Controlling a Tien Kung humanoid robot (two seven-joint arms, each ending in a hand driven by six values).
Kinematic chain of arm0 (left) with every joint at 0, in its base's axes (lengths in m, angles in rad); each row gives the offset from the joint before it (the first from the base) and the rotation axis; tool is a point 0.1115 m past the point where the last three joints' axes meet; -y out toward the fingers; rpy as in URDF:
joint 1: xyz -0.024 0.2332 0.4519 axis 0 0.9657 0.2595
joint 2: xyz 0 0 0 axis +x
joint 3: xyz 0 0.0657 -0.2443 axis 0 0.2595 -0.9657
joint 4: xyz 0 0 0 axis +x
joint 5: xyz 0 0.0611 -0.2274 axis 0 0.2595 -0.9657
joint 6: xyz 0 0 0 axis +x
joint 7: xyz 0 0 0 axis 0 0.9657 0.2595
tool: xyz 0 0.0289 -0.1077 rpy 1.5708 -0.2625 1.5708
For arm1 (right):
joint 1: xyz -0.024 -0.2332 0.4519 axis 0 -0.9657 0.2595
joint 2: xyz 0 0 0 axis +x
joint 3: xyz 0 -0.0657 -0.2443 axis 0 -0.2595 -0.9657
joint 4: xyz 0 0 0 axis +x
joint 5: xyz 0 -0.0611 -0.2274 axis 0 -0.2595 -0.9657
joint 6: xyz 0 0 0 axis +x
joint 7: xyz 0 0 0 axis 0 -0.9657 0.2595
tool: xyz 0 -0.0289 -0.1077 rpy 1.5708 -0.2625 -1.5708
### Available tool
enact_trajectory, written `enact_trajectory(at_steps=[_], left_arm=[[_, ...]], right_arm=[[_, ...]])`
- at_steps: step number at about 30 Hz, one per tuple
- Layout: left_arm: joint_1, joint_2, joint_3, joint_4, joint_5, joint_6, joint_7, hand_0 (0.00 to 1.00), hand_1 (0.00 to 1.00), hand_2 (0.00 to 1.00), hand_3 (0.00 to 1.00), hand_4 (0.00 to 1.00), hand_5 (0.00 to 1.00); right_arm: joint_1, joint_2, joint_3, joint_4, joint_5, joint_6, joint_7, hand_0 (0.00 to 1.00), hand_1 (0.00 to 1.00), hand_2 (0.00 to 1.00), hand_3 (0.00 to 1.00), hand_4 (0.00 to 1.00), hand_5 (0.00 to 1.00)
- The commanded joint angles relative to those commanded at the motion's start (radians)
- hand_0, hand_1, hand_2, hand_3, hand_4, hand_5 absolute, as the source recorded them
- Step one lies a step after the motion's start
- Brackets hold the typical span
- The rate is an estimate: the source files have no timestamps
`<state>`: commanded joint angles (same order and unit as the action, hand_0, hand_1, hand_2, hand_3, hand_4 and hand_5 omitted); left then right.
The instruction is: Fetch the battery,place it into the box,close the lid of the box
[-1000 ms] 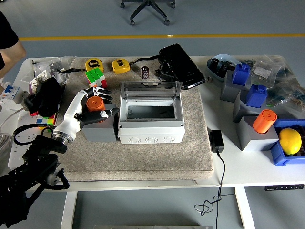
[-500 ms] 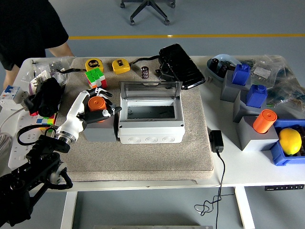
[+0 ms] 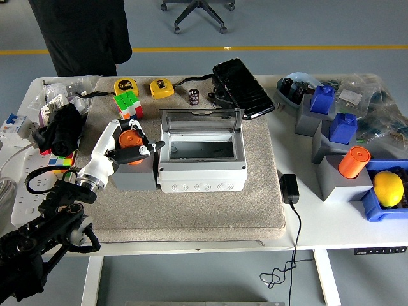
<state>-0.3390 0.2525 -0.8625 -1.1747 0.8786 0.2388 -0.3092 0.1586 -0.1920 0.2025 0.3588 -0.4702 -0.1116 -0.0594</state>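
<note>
An orange cylindrical battery point(image 3: 131, 138) stands a little tilted at the top of a grey holder block point(image 3: 132, 175) on the beige mat, just left of the box. My left hand point(image 3: 136, 146), white with black fingertips, reaches in from the lower left and its fingers are curled around the battery. The grey box point(image 3: 202, 163) sits in the middle of the mat with its clear lid point(image 3: 201, 119) standing open at the back. The inside of the box looks empty. My right arm is out of view.
A person in black point(image 3: 80, 32) stands at the far left side. A Rubik's cube point(image 3: 127, 103), tape measures and a black case point(image 3: 241, 88) lie behind the box. At the right are more holder blocks with an orange battery point(image 3: 354, 161), blue pieces, and a lemon point(image 3: 388, 189).
My left hand's fingers have closed around the orange battery and tipped it slightly. The person has stepped further in along the table's far left side.
</note>
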Motion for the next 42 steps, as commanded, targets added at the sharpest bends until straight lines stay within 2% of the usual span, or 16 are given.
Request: enact_trajectory(at_steps=[5, 6, 11, 12, 15, 19, 22, 23, 24, 26, 29, 30, 35, 42], left_arm=[[-0.001, 0.002, -0.007, -0.029, 0.019, -0.005, 0.011, 0.002, 0.017, 0.088, 0.151, 0.906, 0.002], [0.000, 0.004, -0.009, -0.040, 0.029, -0.002, 0.012, 0.002, 0.031, 0.072, 0.142, 0.738, 0.002], [-0.001, 0.022, -0.020, -0.108, 0.128, -0.015, 0.050, 0.002, 0.031, 0.072, 0.142, 0.738, 0.002], [-0.001, 0.025, -0.020, -0.120, 0.150, -0.016, 0.055, 0.002, 0.034, 0.070, 0.142, 0.579, 0.002], [0.003, 0.033, -0.020, -0.151, 0.193, -0.008, 0.067, 0.002, 0.034, 0.070, 0.142, 0.579, 0.002], [0.003, 0.049, -0.013, -0.228, 0.321, 0.027, 0.086, 0.002, 0.033, 0.072, 0.142, 0.576, 0.002], [-0.014, 0.057, -0.008, -0.274, 0.427, -0.004, 0.141, 0.002, 0.033, 0.072, 0.142, 0.576, 0.002], [-0.037, 0.062, 0.009, -0.294, 0.475, -0.032, 0.178, 0.002, 0.033, 0.072, 0.142, 0.576, 0.002], [-0.051, 0.064, 0.022, -0.302, 0.514, -0.046, 0.200, 0.002, 0.034, 0.078, 0.136, 0.521, 0.002], [-0.085, 0.065, 0.054, -0.309, 0.581, -0.067, 0.241, 0.002, 0.034, 0.078, 0.136, 0.521, 0.002], [-0.154, 0.051, 0.123, -0.288, 0.633, -0.076, 0.273, 0.002, 0.034, 0.078, 0.136, 0.521, 0.002], [-0.180, 0.039, 0.148, -0.270, 0.651, -0.081, 0.288, 0.002, 0.039, 0.082, 0.133, 0.552, 0.002], [-0.276, -0.018, 0.251, -0.188, 0.723, -0.045, 0.315, 0.002, 0.039, 0.082, 0.133, 0.552, 0.002], [-0.363, -0.085, 0.338, -0.122, 0.784, -0.019, 0.409, 0.002, 0.038, 0.083, 0.135, 0.563, 0.002]], right_arm=[[-0.002, 0.000, 0.004, 0.000, 0.000, -0.003, 0.004, 0.715, 0.679, 0.683, 0.647, 0.998, 0.572], [-0.002, 0.000, 0.005, 0.000, -0.001, -0.003, 0.005, 0.715, 0.678, 0.683, 0.647, 0.998, 0.571], [-0.006, 0.000, 0.010, -0.001, 0.001, -0.004, 0.006, 0.715, 0.678, 0.683, 0.647, 0.998, 0.571], [-0.007, 0.001, 0.011, -0.001, 0.001, -0.005, 0.007, 0.715, 0.678, 0.682, 0.647, 0.998, 0.572], [-0.007, 0.002, 0.013, -0.001, 0.001, -0.005, 0.007, 0.715, 0.678, 0.682, 0.647, 0.998, 0.572], [-0.008, 0.003, 0.014, -0.001, 0.001, -0.006, 0.009, 0.715, 0.677, 0.682, 0.645, 0.998, 0.572], [-0.008, 0.001, 0.016, -0.002, 0.000, -0.007, 0.010, 0.715, 0.677, 0.682, 0.645, 0.998, 0.572], [-0.008, 0.000, 0.016, -0.003, 0.002, -0.007, 0.010, 0.715, 0.677, 0.682, 0.645, 0.998, 0.572], [-0.008, 0.000, 0.015, -0.003, 0.002, -0.008, 0.010, 0.714, 0.678, 0.682, 0.646, 0.998, 0.572], [-0.008, -0.002, 0.017, -0.003, 0.002, -0.008, 0.010, 0.714, 0.678, 0.682, 0.646, 0.998, 0.572], [-0.008, -0.004, 0.019, -0.002, 0.002, -0.010, 0.011, 0.714, 0.678, 0.682, 0.646, 0.998, 0.572], [-0.007, -0.004, 0.017, -0.002, 0.003, -0.010, 0.012, 0.714, 0.678, 0.682, 0.646, 0.998, 0.571], [-0.006, -0.003, 0.013, 0.001, 0.005, -0.010, 0.013, 0.714, 0.678, 0.682, 0.646, 0.998, 0.571], [-0.006, -0.006, 0.007, 0.002, 0.005, -0.013, 0.014, 0.712, 0.678, 0.682, 0.645, 0.998, 0.572]])
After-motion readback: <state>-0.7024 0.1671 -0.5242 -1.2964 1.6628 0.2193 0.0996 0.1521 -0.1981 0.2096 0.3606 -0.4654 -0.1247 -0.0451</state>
